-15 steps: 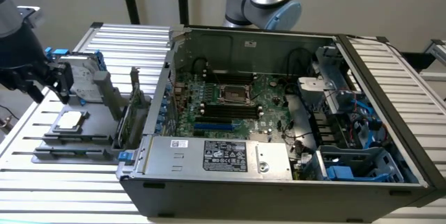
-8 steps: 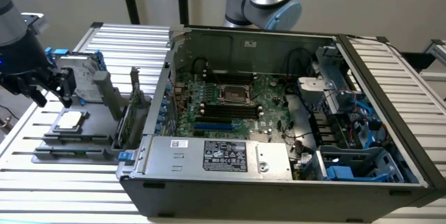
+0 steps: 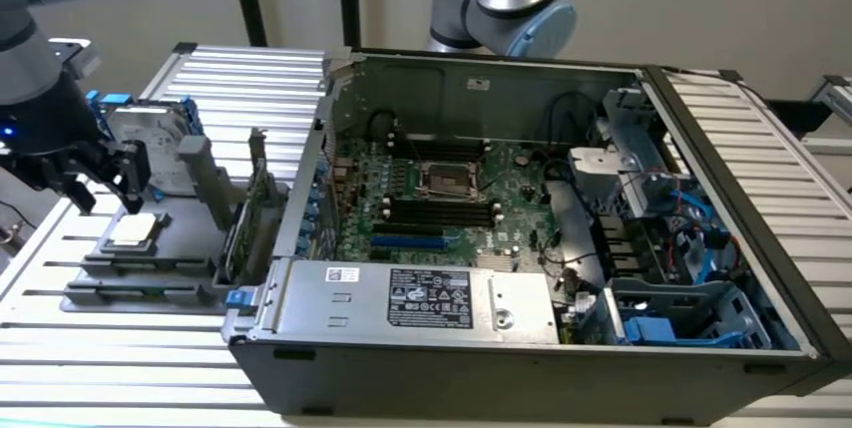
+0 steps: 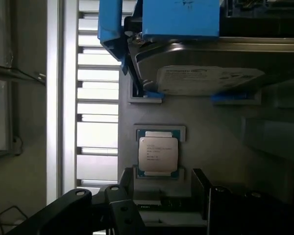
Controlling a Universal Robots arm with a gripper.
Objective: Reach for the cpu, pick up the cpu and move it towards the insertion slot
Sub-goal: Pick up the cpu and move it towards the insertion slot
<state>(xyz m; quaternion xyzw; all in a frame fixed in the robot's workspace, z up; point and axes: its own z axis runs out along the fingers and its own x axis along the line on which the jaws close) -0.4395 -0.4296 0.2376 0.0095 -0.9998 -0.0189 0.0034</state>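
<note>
Fingers (image 4: 204, 193) of the gripper (image 3: 107, 194) stand spread wide and grasp nothing; they hover close over the cpu (image 4: 158, 155) without touching it. The cpu lies flat in its grey holder (image 4: 210, 137), at about nine o'clock in the exterior view, outside the computer case (image 3: 533, 358). By my reading the reach is nearly complete. The pickup is not yet done, nor the carry to the insertion slot (image 3: 446, 179), which sits well apart toward three o'clock from the cpu.

The cpu is a small thin square with a matte silvery lid, fine print on top and a green rim. Its holder looks like smooth moulded plastic. The slot has a shiny metal frame around a dark centre, set in green circuit board. Just beside the cpu stands a silver hard drive (image 4: 206, 78) in blue brackets, on a ribbed metal table (image 3: 80, 348).
</note>
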